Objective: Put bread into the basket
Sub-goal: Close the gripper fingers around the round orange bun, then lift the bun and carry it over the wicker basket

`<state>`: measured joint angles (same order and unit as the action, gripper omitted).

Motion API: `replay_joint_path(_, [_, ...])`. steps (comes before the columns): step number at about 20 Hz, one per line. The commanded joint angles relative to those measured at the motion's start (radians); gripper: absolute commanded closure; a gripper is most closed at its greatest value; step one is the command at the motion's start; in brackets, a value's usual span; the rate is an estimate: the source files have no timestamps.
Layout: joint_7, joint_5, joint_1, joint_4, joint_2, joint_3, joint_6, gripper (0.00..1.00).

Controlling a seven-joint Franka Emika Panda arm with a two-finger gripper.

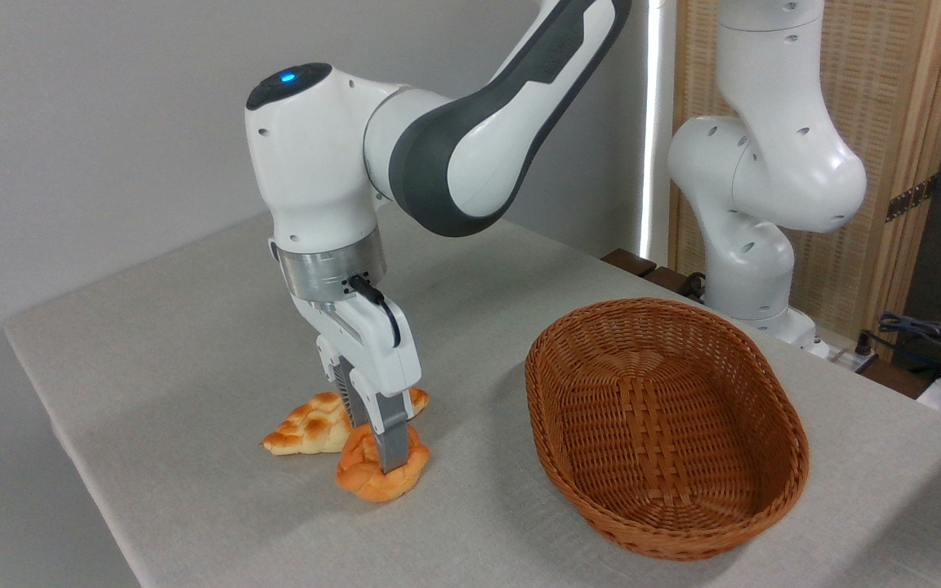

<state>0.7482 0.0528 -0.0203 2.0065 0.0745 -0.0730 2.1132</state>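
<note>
Braided loaf (307, 429) was seen left of and just behind the gripper (385, 457), flat on the table (152, 343), apparently touching or nearly touching the bread (381, 474).

Gripper was pointed down, with its fingers (393, 445) closed narrowly onto the bread. One finger was visible against the near face of the bun; the other was hidden behind it. The bread was judged gripped, sitting low, at or barely off the table surface; a gap underneath could not be confirmed.

Basket (666, 425) was located well to the right of the gripper, upright, with nothing visible inside. Its near rim stood higher than the held bun.

Second arm base (752, 245) was noted far right, beyond the basket, not involved.

Risks judged from here:
- Grip appeared placed toward the top of a lobed, rounded bun; slip or roll-out could be caused by a fast lift or sideways acceleration.
- The loaf could be dragged along if the two were still in contact at lift.
- The basket rim could be clipped if the traverse to the right were made without enough height; the basket could be shoved or the bread knocked loose.
- Release over the sloping wall could let the bun roll.
</note>
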Motion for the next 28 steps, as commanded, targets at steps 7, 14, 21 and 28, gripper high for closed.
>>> replay_joint_path(7, [0.046,0.056,0.003,-0.093,-0.007,0.007,-0.067,1.0])
replay_joint_path(14, [0.323,0.107,0.005,-0.176,-0.105,0.06,-0.359,1.0])
replay_joint_path(21, [0.781,0.192,-0.125,-0.132,-0.238,0.382,-0.486,1.0])
replay_joint_path(28, [0.95,0.233,-0.17,-0.005,-0.257,0.53,-0.476,0.77])
